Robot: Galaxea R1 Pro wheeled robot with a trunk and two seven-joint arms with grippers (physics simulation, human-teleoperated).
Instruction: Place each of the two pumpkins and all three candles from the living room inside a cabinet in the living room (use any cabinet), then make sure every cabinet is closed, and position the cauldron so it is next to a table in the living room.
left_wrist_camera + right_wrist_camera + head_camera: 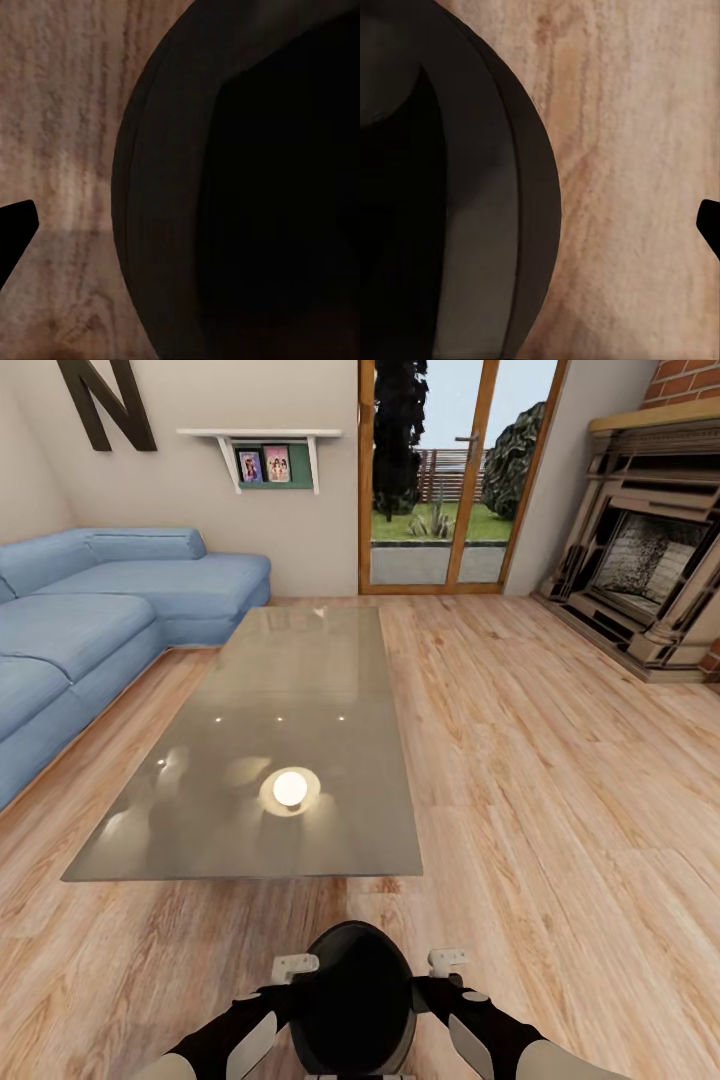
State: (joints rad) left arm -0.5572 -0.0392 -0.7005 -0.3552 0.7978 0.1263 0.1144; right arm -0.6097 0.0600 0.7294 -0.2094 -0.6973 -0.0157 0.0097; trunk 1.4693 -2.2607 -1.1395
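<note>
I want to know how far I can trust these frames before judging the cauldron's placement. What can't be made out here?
- Cauldron: its bottom is cut off by the head view's lower edge, so whether it rests on the floor is unclear.
- Left gripper and right gripper: the cauldron hides the fingers' contact.
- Table: its glossy top hides the legs.

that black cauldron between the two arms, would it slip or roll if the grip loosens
Probably apt to slip: the cauldron has a smooth, rounded belly, and the left gripper and right gripper press its curved sides rather than a handle. It looks rigid, so it likely won't deform. Dropped on the wooden floor, its round shape could let it roll or tip.
</note>
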